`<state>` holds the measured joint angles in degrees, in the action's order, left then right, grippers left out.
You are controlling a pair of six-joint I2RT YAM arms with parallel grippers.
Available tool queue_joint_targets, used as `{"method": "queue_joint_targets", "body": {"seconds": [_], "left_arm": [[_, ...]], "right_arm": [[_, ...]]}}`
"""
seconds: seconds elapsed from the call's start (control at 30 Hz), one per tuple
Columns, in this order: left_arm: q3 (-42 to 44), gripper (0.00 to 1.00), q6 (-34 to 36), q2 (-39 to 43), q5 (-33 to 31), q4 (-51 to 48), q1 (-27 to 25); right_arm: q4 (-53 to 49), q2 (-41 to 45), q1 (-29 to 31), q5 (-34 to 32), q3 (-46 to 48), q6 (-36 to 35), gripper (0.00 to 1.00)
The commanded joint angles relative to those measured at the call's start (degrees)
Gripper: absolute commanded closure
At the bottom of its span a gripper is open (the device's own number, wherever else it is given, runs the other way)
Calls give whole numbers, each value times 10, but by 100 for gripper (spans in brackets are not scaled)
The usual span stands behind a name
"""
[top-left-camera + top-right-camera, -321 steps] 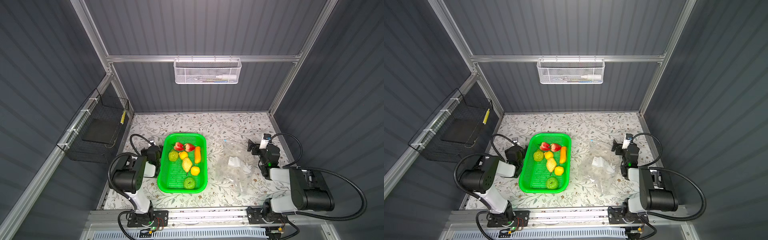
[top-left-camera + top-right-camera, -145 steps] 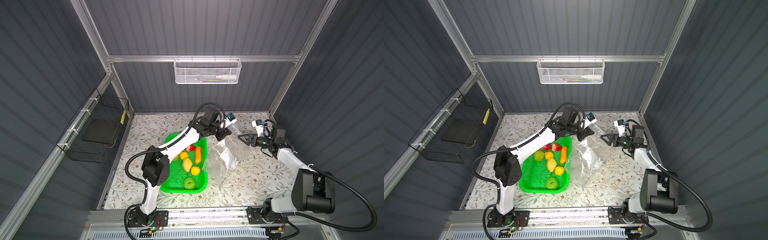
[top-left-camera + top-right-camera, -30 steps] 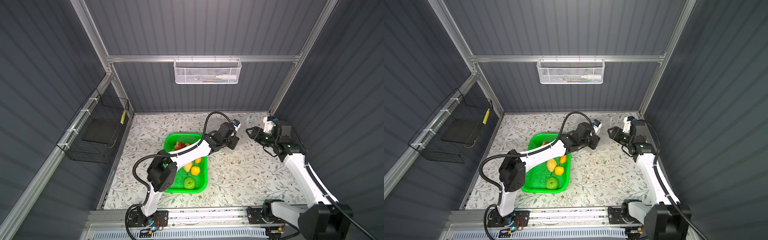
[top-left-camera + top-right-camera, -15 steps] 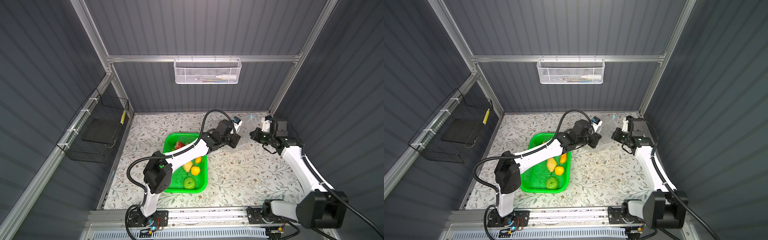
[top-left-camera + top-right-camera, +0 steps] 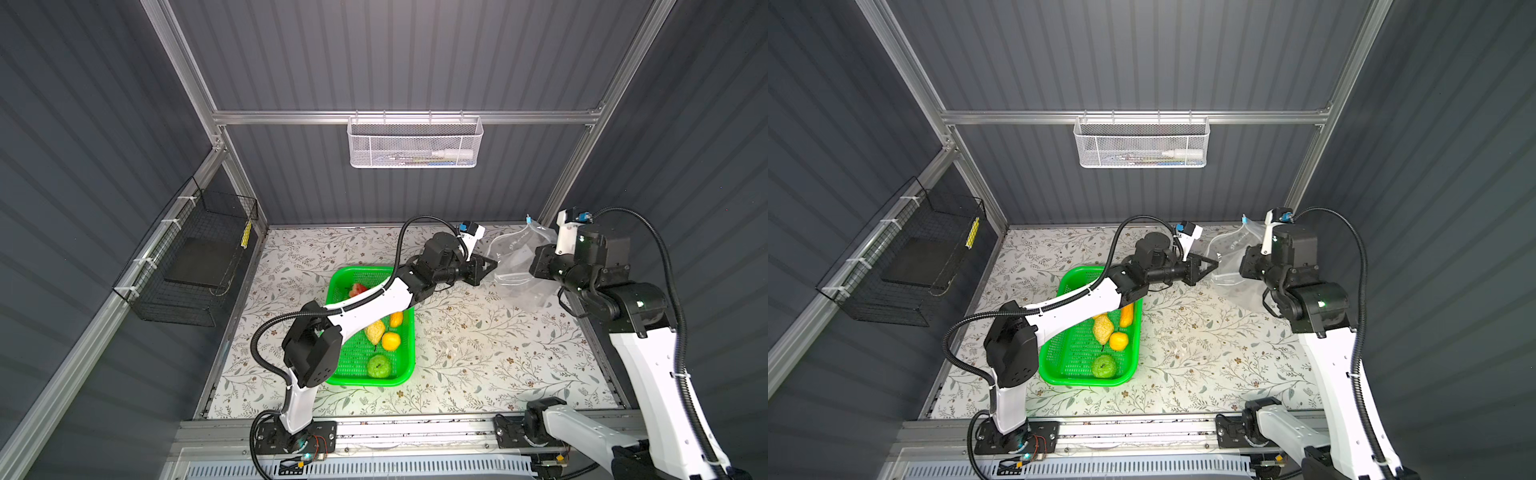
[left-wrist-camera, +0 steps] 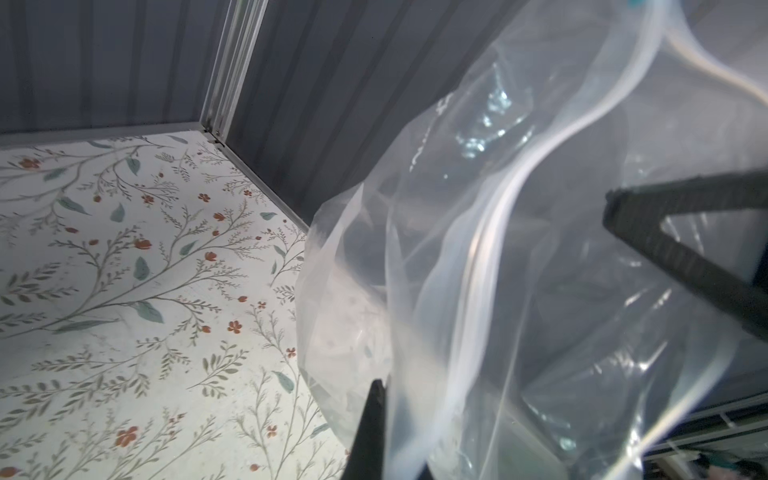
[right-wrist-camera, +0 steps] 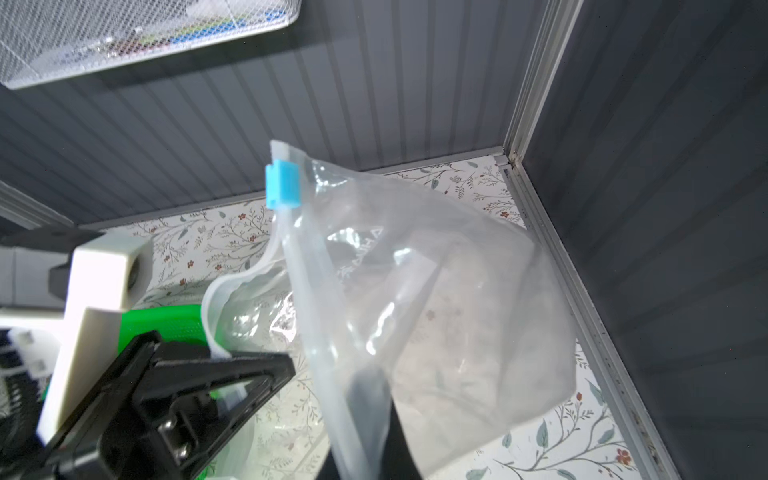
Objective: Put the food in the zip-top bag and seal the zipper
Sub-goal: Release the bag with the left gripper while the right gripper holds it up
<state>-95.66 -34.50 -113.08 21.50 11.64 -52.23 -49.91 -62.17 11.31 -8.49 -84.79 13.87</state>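
Note:
The clear zip-top bag (image 5: 515, 259) hangs above the table's back right corner, mouth spread between both grippers. My left gripper (image 5: 493, 265) is shut on one side of the rim (image 6: 478, 257). My right gripper (image 5: 533, 266) is shut on the opposite side, bag film between its fingers (image 7: 374, 415). The zipper's light-blue slider (image 7: 282, 185) sits at the upper end of the mouth. The food lies in the green basket (image 5: 405, 368): a strawberry (image 5: 358, 289), a pale yellow ridged fruit (image 5: 375, 330), a yellow-orange ball (image 5: 391, 340), a green bumpy ball (image 5: 379, 366). My left arm hides others.
The right wall and back corner post (image 7: 523, 124) stand close behind the bag. A white mesh basket (image 5: 415, 143) hangs on the back wall and a black wire basket (image 5: 195, 257) on the left wall. Floral tabletop (image 5: 478, 353) spreads right of the green basket.
My right gripper stood open beside the bag a second ago and has shut on its rim. Both arms rose well up; the left had shut on the bag just before.

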Motion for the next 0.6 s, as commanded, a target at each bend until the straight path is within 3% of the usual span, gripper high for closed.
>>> {"method": "queue_joint_targets", "body": {"seconds": [0.0, 0.2, 0.43, 0.5, 0.57], "left_arm": [[42, 100, -91, -22, 39, 50, 14], [130, 100, -64, 29, -78, 7, 18], [186, 100, -58, 53, -109, -36, 46], [189, 93, -37, 66, -127, -54, 47], [190, 75, -14, 82, -146, -73, 47]], "right_arm": [[-36, -59, 18, -8, 21, -10, 100], [62, -116, 33, 101, 85, 26, 100], [112, -175, 45, 167, 89, 49, 99], [120, -180, 48, 174, 89, 54, 99], [127, -183, 51, 182, 88, 59, 99]]}}
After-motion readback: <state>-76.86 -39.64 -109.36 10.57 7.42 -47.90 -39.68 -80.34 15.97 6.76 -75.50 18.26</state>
